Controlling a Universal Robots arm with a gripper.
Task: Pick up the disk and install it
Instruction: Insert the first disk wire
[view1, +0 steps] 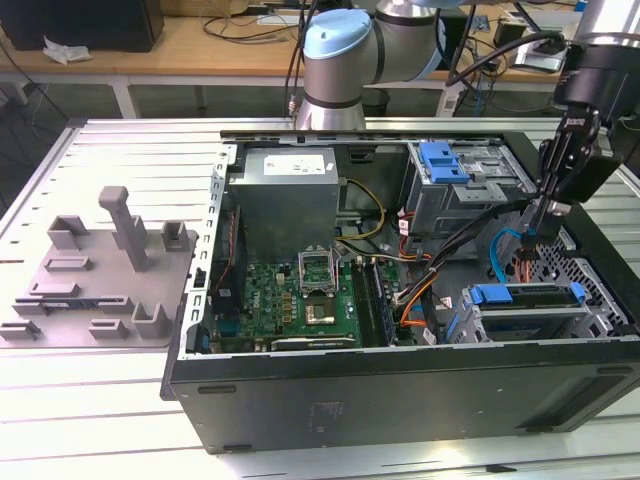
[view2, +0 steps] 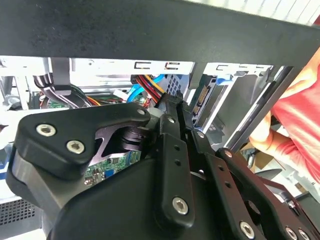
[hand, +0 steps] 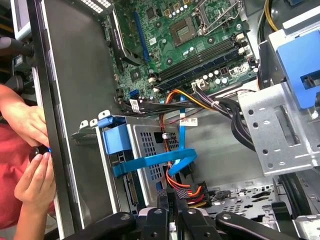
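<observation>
the disk sits in the lower bay at the corner of the computer case, on the exterior view's right, and its blue frame shows in the first wrist view, so the job looks to be at the seating stage; any push is best put squarely on that frame, along the bay, not on the bunch of cables just beside it, and away from the person's hand at the outer wall

the arm reaches over the case from behind with its wrist pointing down into the corner; the gripper hangs at the cables, near the disk but not touching it, its pincer closed narrow on the red and orange cables
</observation>
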